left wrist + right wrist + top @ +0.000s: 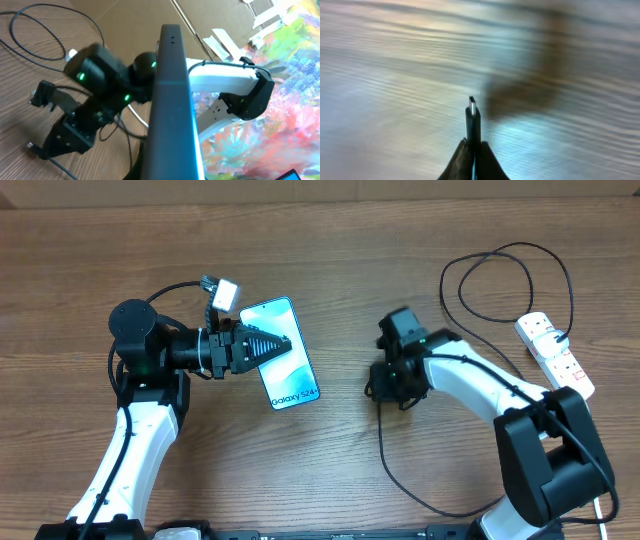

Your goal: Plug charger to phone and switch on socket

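Observation:
The phone (291, 378) is lifted off the table, screen up, "Galaxy S24+" readable, and my left gripper (280, 343) is shut on its upper half. In the left wrist view the phone (172, 100) shows edge-on as a dark upright slab with two small holes at its end. My right gripper (472, 146) is shut on the charger's connector tip (472, 107), which sticks out straight past the fingertips. Overhead, the right gripper (392, 388) hangs low to the right of the phone, and the charger cable (384, 442) trails toward the front edge. The socket (556, 355) lies at the far right.
The charger cable loops (500, 275) across the back right of the table to its plug in the socket's back end. The right arm's dark wrist (95, 95) faces the phone's end in the left wrist view. The right wrist view is blurred over bare wood.

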`<state>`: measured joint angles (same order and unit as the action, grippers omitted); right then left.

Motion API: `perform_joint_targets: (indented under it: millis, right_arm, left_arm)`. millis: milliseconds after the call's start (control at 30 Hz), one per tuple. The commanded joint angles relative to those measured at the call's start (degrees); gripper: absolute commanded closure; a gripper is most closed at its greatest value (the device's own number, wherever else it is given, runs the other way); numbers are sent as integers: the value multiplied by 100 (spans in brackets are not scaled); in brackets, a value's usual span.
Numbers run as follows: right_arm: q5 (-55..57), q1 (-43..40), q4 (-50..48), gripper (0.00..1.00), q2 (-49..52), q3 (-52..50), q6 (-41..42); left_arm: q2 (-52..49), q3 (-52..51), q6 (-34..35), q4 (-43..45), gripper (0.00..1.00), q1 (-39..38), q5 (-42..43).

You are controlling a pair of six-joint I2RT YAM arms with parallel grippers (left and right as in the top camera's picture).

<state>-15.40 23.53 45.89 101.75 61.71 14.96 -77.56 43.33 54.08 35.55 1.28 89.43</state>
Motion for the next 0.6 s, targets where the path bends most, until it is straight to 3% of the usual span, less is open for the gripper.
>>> perform_joint_targets:
  millis: [0,200,567]
  right_arm:
    - [-1663,-120,289,96,-846,588,-946]
    - [-3314,-122,922,96,-2046,588,-1641]
    - [-4133,328,1338,96,-2577,461,-2253]
  left_arm:
    - [4,59,81,28,96,20,107]
    - [4,57,76,33,96,20,20]
    - [4,57,225,35,96,20,-789]
